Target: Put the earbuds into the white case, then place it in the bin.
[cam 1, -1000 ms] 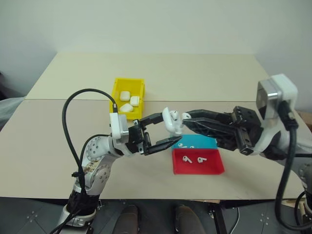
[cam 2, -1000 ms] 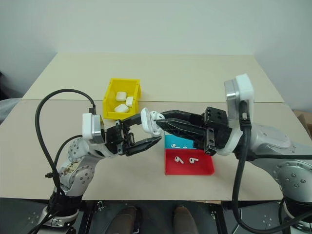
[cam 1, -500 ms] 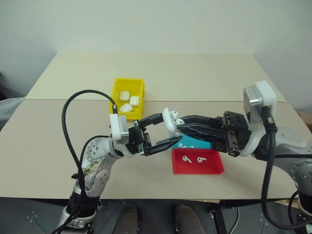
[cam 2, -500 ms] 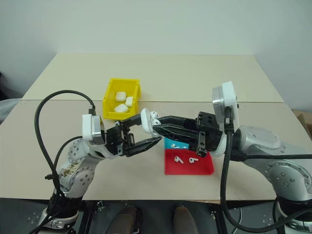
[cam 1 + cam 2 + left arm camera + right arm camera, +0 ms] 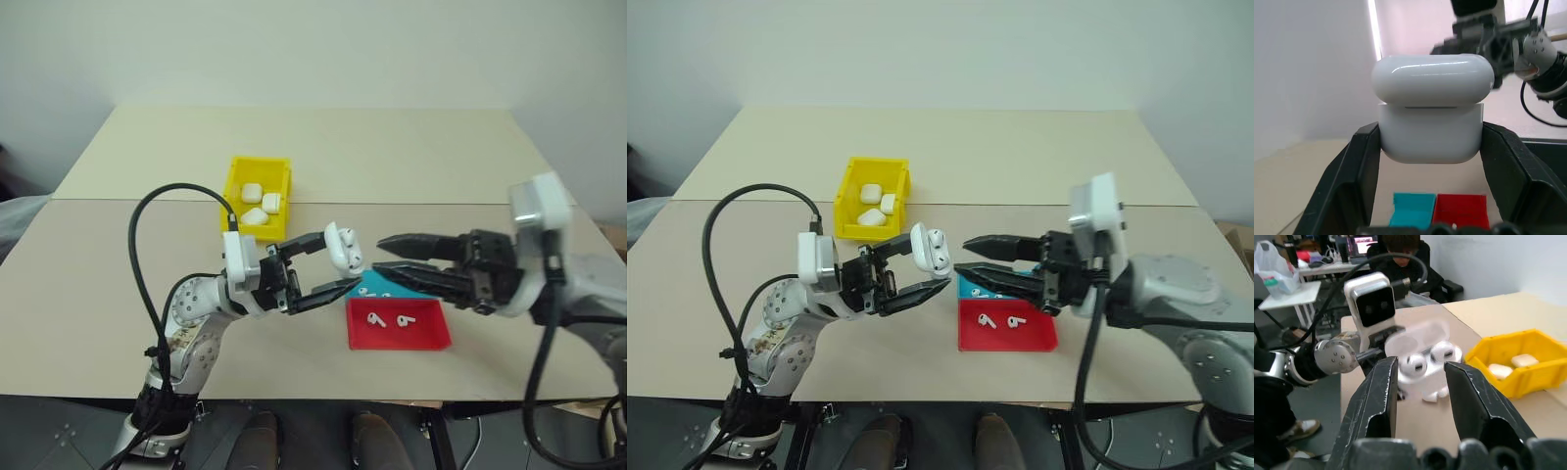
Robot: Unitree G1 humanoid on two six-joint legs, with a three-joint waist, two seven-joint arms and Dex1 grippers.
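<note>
A: Here, what do the fingers (image 5: 1364, 171) of the left gripper (image 5: 328, 272) hold?

B: They are clamped on the lower half of the white case (image 5: 342, 250), raised above the table (image 5: 411, 157) just ahead of the yellow bin (image 5: 257, 179). The right wrist view looks into the case: its lid is partly open and two earbuds (image 5: 1429, 357) sit in their wells.

A: And the right gripper (image 5: 384, 253)?

B: Its two fingers stand apart with nothing between them, tips pointing at the case from just beside it, not touching.

A: So which part of the task is done?

B: By this showing, the loading. Both earbuds appear seated. In the left wrist view only the hinge side of the case shows; the lid still stands open.

A: What remains?

B: Closing the lid, then carrying the case to the bin and releasing it there. The bin already contains three identical white cases (image 5: 257, 203).

A: And the trays beneath?

B: The red tray (image 5: 397, 326) holds two loose earbuds (image 5: 390, 319); the teal tray (image 5: 404, 286) behind it shows further small white pieces, partly hidden by the right gripper.
</note>
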